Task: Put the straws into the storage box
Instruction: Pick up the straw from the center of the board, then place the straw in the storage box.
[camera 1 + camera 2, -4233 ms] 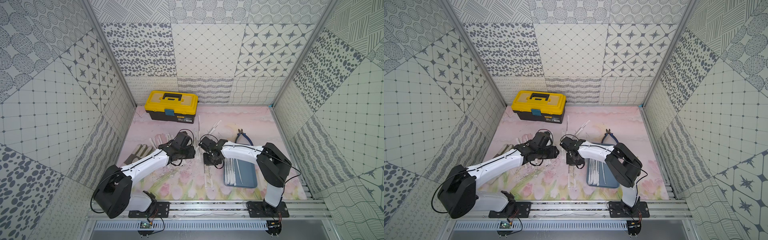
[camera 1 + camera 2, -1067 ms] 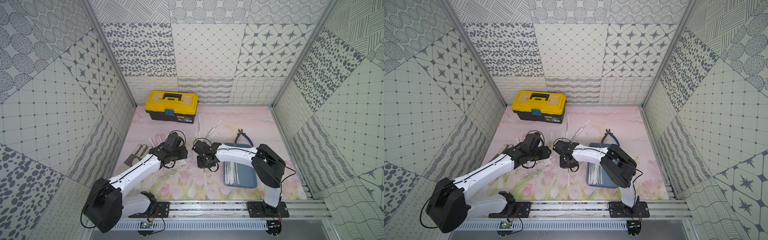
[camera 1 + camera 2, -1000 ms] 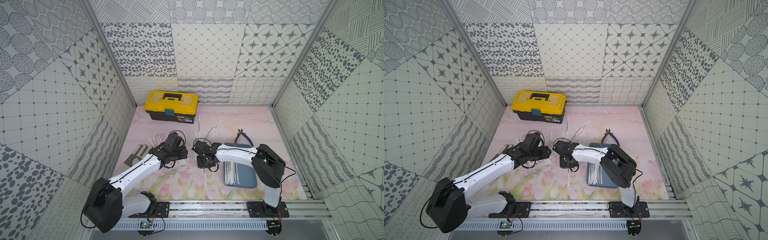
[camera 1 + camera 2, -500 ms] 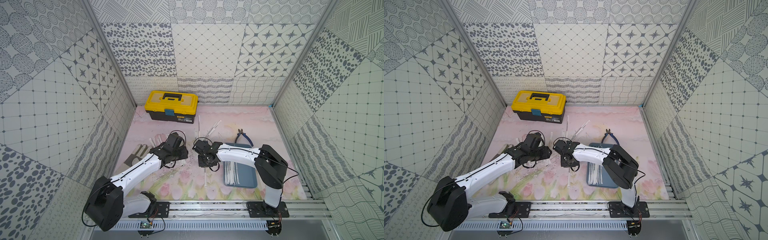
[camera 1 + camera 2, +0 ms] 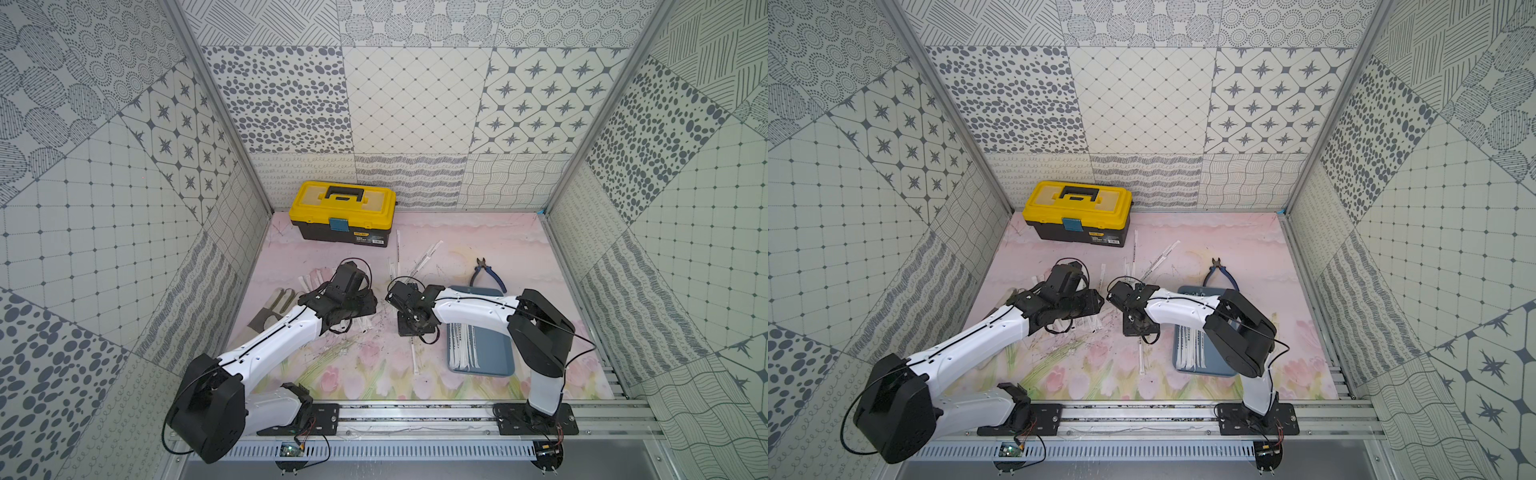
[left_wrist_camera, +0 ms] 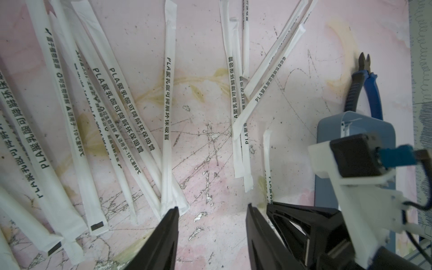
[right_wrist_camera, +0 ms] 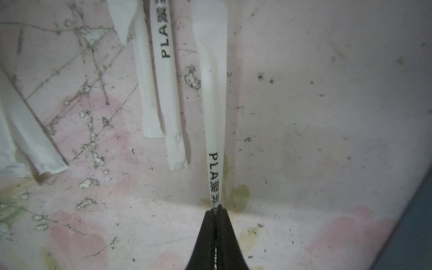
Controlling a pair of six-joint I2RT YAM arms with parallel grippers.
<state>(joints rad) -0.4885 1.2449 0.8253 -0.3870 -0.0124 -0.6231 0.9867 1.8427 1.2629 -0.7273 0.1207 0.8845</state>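
We kept the right gripper point(image 7: 216, 211) beside the storage box point(image 5: 496, 353); it pinched a straw point(image 7: 214, 105). The left gripper point(image 6: 212, 207) gaped empty (some straws point(image 5: 465, 349) boxed, many loose).

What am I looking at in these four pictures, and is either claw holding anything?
The machine is two white robot arms, a left arm and a right arm, each ending in a two-fingered gripper. Two pictures look down from overhead, side by side; the other two come from a camera on each wrist. On the pink flowered mat lie many paper-wrapped straws, a yellow toolbox, blue-handled pliers and a blue-grey tray already holding some. The right gripper is shut on one straw. The left gripper is open and empty, over the loose straws.
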